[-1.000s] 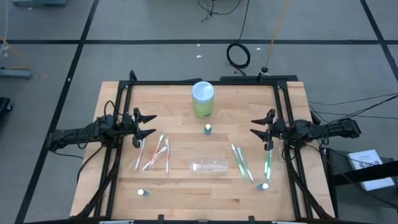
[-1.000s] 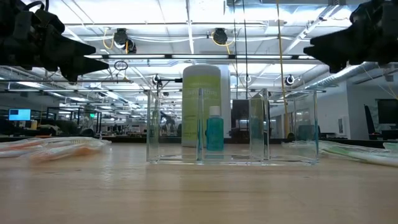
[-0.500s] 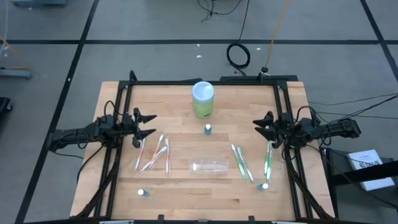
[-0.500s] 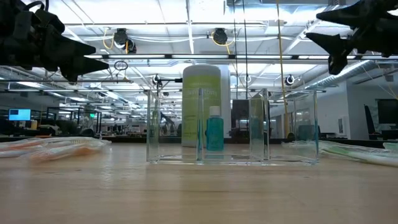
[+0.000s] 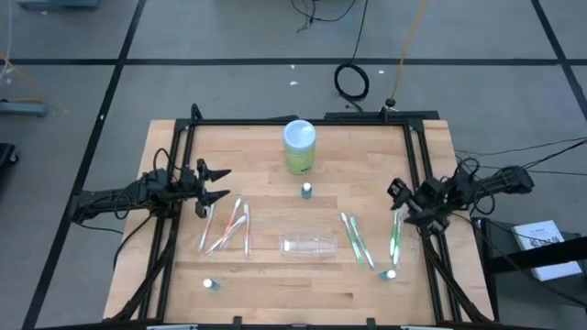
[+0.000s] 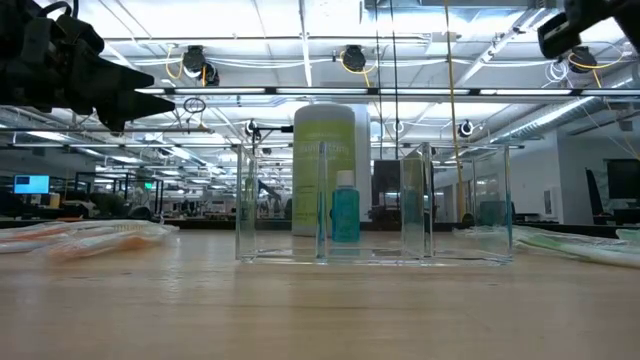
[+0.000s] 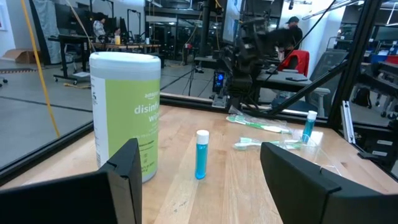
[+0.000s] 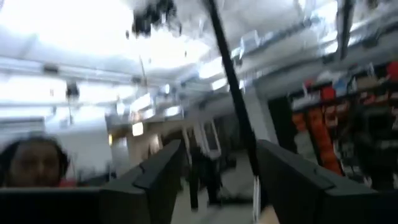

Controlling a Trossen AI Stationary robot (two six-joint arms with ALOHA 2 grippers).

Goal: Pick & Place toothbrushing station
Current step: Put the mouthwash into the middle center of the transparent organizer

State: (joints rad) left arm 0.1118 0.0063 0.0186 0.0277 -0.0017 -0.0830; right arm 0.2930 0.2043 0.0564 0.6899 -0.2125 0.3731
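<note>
1. Right now I see the left pincer (image 5: 218,183) hanging above the left side of the wooden surface (image 5: 266,275), its two fingers spread wide with nothing between them.
2. From the left wrist view I look past those fingers at the green wipes canister (image 7: 126,112) and a small blue bottle (image 7: 201,154) standing just beside it.
3. On my overhead view the right pincer (image 5: 401,203) sits over the right edge of the surface, tilted, above the toothbrushes there; the right wrist view shows its fingers parted with nothing held, pointed up at ceiling lights.
4. The clear organizer (image 5: 309,245) rests near the front middle of the surface; in the low view it stands as an empty see-through box (image 6: 375,205) with dividers.
5. A bunch of toothbrushes (image 5: 226,226) lies left of the organizer, near the left pincer but apart from it.
6. Another set of green toothbrushes (image 5: 356,238) lies right of the organizer, with one more (image 5: 395,236) under the right pincer.
7. Two more small bottles stand near the front edge, one at the left (image 5: 211,284) and one at the right (image 5: 390,274).
8. The canister (image 5: 299,145) stands at the back middle, and the blue bottle (image 5: 306,190) is between it and the organizer.
</note>
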